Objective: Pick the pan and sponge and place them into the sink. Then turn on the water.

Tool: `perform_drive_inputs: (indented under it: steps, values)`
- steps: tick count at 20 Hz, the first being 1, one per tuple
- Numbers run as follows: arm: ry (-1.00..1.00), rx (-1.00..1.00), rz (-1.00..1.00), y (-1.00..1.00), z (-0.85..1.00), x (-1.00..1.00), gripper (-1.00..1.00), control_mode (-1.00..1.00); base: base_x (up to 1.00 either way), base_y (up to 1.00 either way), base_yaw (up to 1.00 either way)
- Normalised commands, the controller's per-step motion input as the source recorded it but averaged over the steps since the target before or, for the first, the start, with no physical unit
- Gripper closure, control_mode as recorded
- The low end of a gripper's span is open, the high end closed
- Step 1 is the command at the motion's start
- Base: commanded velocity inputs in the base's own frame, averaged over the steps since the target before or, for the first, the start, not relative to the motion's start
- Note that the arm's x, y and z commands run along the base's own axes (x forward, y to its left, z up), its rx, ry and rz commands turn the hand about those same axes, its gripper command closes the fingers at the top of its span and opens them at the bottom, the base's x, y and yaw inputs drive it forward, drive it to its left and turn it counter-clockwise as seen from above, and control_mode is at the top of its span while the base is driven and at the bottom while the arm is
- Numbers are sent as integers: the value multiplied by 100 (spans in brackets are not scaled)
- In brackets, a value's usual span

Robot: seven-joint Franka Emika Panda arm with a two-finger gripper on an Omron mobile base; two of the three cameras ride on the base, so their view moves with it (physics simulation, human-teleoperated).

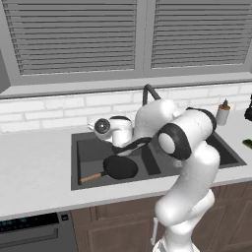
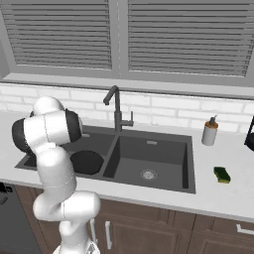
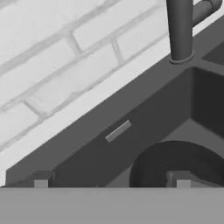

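I'm seeing the pan (image 1: 120, 167) lying in the sink's (image 2: 186, 163) left basin, the right basin holding nothing. Gripper (image 3: 111, 181) is hanging released above the pan. Sponge (image 2: 222, 174) is sitting on the counter (image 2: 223, 198), right of the sink.

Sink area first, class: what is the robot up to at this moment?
The black frying pan already lies in the left basin of the dark double sink, wooden handle pointing toward the front left corner. The gripper hangs open just above it, holding nothing. The green sponge sits on the counter right of the sink. No water runs from the faucet.
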Motion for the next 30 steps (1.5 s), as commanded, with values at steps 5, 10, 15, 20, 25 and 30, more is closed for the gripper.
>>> perform_drive_inputs:
  steps: [5, 10, 15, 20, 25, 30]
  values:
    - [-8, 22, -5, -21, 93, -69, -100, -100, 0, 0, 0]
    - [0, 23, -1, -16, 99, -82, -100, -100, 0, 0, 0]
    - [0, 23, 0, -13, 100, -79, -100, -100, 0, 0, 0]
    - [0, 14, 0, -3, 100, -56, -100, -100, 0, 0, 0]
    - [0, 15, 0, -6, 100, -68, -100, -100, 0, 0, 0]
    - [11, 12, -7, -44, 79, -85, -100, -100, 0, 0, 0]
